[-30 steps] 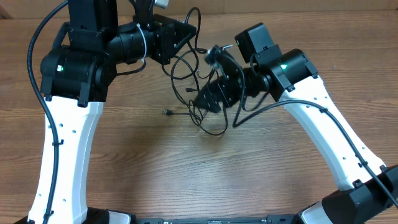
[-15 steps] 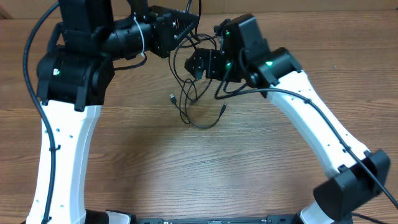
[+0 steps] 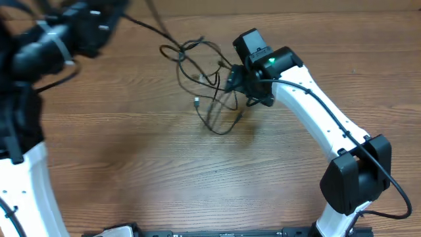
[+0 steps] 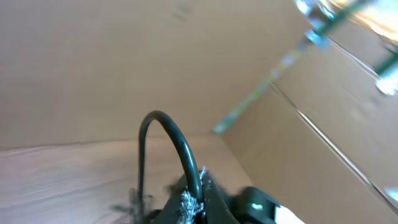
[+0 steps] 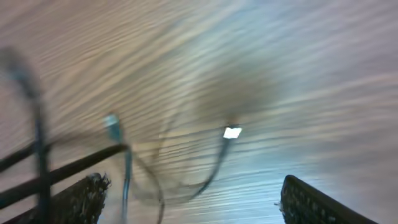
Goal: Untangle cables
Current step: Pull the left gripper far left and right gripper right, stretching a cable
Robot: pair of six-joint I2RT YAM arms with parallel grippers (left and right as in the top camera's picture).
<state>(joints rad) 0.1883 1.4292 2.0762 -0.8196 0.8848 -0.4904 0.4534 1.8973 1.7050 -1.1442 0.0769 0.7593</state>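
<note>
The cables (image 3: pixel 207 76) lie as a loose black tangle on the wooden table, with small plug ends (image 3: pixel 197 102) toward the front. One strand runs up and left toward my blurred left arm (image 3: pixel 66 39). In the left wrist view my left gripper (image 4: pixel 198 200) is shut on a black cable (image 4: pixel 163 124) that arches up out of the jaws. My right gripper (image 3: pixel 234 79) hangs at the tangle's right side. In the right wrist view it (image 5: pixel 194 205) stands wide open, with blurred cables (image 5: pixel 127 168) and a silvery plug (image 5: pixel 233 132) below and nothing between its fingers.
The right arm (image 3: pixel 316 118) reaches in from the lower right. Cardboard walls (image 4: pixel 311 143) rise behind the table's far edge. Bare wood table (image 3: pixel 164 184) lies in front of the tangle.
My left arm has swung left and away, drawing one strand out of the tangle. The right gripper has come round to the tangle's right side. The tangle has shifted and spread.
</note>
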